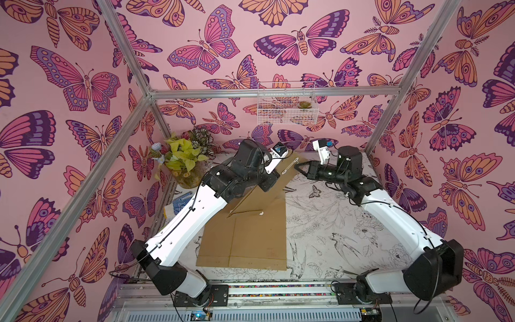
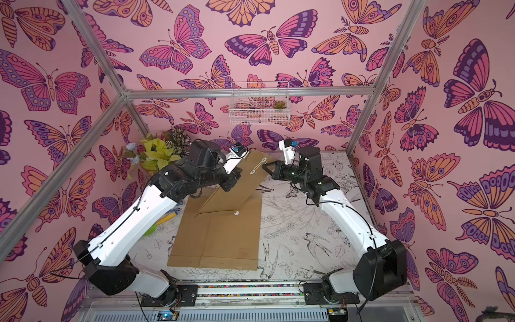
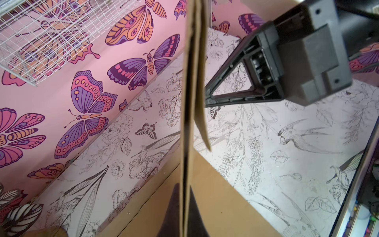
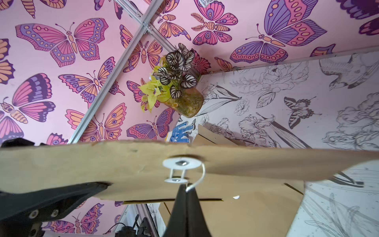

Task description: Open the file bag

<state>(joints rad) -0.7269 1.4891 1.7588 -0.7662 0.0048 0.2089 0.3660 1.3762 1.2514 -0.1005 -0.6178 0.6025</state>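
Observation:
The brown file bag [image 1: 250, 237] [image 2: 223, 239] is held up in the air, above another brown bag that lies flat on the table. My left gripper [image 3: 185, 188] [image 1: 269, 181] is shut on the edge of the file bag. Two white closure discs [image 4: 182, 163] sit on the file bag, and a white string [image 4: 202, 176] curls down from them. My right gripper [image 4: 185, 187] [image 1: 296, 166] [image 2: 264, 166] is shut on the string's end just beside the flap. Another white disc [image 1: 261, 213] sits on the other bag, below.
A jar of leafy plants [image 1: 186, 167] [image 4: 184, 98] stands in the far left corner. A blue-patterned item [image 1: 182, 203] lies under the left arm. A white wire basket [image 1: 287, 103] hangs on the back wall. Aluminium frame posts [image 1: 125, 120] bound the table.

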